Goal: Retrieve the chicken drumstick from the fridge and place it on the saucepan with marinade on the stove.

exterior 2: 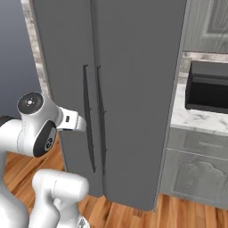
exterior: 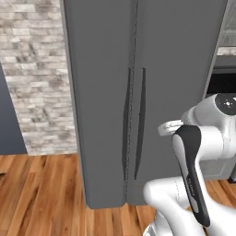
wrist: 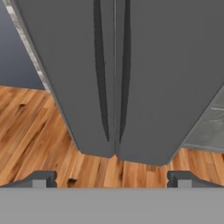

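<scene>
While both doors of the fridge point(exterior: 138, 92) are shut, the chicken drumstick stays hidden from me, presumably inside. My pincer point(wrist: 112, 177) is spread wide and holds nothing; its two fingertips point(wrist: 41, 178) stand far apart at the bottom of the hand view, well short of the fridge and aimed at the foot of the door seam. The two thin curved handles point(wrist: 101, 74) run side by side, one on either side of that seam. To the right of the fridge a black microwave point(exterior 2: 207, 87) sits on a pale counter point(exterior 2: 191, 118).

I judge the door still has to be opened. The handles are slim and lie close together, so a slightly off approach could straddle both, or slip off the curve. Pulling at a poor angle could drag my fingers free.
</scene>
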Controlling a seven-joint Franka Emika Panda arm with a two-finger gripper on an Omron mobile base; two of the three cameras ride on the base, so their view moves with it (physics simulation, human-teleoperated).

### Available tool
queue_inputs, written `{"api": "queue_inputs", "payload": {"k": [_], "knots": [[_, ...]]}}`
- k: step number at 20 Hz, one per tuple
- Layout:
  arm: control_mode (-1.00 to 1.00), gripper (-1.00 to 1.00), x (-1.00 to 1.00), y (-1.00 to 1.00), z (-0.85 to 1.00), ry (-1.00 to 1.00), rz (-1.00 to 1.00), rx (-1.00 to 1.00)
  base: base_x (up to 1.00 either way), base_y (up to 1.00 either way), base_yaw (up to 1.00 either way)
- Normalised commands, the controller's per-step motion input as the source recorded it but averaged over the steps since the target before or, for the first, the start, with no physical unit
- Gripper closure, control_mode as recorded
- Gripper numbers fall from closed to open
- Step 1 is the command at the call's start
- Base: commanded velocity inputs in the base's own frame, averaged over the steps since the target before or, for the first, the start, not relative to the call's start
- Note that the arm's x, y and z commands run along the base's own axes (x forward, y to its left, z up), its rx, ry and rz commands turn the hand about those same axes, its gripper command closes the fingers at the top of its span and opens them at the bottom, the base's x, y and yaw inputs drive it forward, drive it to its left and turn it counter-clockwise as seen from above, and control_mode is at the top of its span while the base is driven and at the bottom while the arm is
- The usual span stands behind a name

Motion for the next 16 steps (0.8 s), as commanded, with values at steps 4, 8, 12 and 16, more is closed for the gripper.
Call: {"api": "queue_inputs", "payload": {"k": [4,8,12,16], "knots": [[1.0,-1.0,0.0,0.0,0.0,0.0,0.0,0.0,0.0,0.36,-0.01],[1.0,-1.0,0.0,0.0,0.0,0.0,0.0,0.0,0.0,0.45,0.0],[1.0,-1.0,0.0,0.0,0.0,0.0,0.0,0.0,0.0,0.43,0.0],[1.0,-1.0,0.0,0.0,0.0,0.0,0.0,0.0,0.0,0.19,0.0]]}}
